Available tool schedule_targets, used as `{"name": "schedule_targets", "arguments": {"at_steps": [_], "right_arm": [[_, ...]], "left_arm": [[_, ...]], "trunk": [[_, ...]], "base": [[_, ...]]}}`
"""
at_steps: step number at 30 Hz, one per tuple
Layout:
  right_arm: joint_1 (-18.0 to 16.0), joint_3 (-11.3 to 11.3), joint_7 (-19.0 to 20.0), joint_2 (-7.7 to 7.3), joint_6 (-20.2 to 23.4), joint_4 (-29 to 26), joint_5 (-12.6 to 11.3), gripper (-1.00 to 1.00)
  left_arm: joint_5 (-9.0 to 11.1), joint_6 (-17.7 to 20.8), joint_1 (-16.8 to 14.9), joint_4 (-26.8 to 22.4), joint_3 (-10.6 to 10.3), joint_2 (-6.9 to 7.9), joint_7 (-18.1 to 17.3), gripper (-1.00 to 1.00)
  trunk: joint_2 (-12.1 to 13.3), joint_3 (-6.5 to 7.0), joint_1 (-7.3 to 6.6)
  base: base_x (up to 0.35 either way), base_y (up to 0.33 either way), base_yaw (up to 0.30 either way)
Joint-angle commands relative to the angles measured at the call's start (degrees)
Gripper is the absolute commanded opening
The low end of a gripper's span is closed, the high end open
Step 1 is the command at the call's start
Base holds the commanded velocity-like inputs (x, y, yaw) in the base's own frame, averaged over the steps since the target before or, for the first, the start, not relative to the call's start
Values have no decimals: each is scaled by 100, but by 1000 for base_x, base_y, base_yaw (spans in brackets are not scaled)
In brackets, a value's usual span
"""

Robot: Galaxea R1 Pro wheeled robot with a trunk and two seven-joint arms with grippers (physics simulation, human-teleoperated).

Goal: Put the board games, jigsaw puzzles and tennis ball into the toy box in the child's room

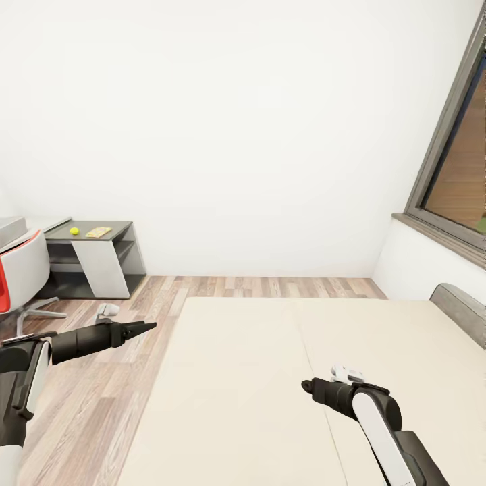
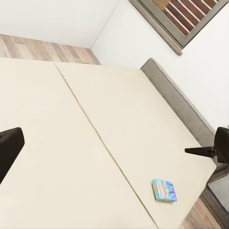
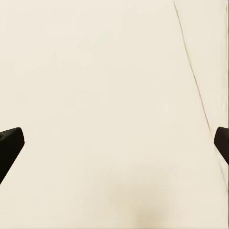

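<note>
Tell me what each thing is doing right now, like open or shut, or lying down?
Left gripper: open, empty, over the wood floor beside the bed.
Right gripper: open, empty, above the cream bed cover.
Small blue printed game box: lying flat on the bed, untouched.
Small yellow-green ball: resting on the dark grey desk section.
Thin flat patterned board: lying flat beside the ball.

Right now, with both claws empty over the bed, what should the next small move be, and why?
Probably send the right claw toward the small blue board game lying near the bed edge by the headboard; both claws are open and it is the closest toy.
</note>
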Motion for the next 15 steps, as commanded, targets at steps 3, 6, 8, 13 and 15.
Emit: {"name": "schedule_targets", "arguments": {"at_steps": [3, 6, 8, 13, 15], "right_arm": [[-6, 11, -60, -4, 7, -4, -55, 100], [-6, 11, -60, -1, 7, -4, -55, 100], [-6, 11, -60, -2, 7, -4, -55, 100], [-6, 11, -60, -1, 7, -4, -55, 100], [-6, 11, -60, 1, 7, -4, -55, 100]], "left_arm": [[-11, 60, -7, -4, 5, 0, -30, 100], [-11, 60, -7, -4, 5, 0, -28, 100], [-11, 60, -7, -4, 5, 0, -28, 100], [-11, 60, -7, -4, 5, 0, -29, 100], [-11, 60, -7, -4, 5, 0, -28, 100]], "trunk": [[-14, -14, 4], [-14, -14, 4], [-14, -15, 4], [-14, -15, 4], [-14, -15, 4]], "base": [[0, -294, 0], [0, -294, 0], [0, -294, 0], [0, -294, 0], [0, -294, 0]]}}
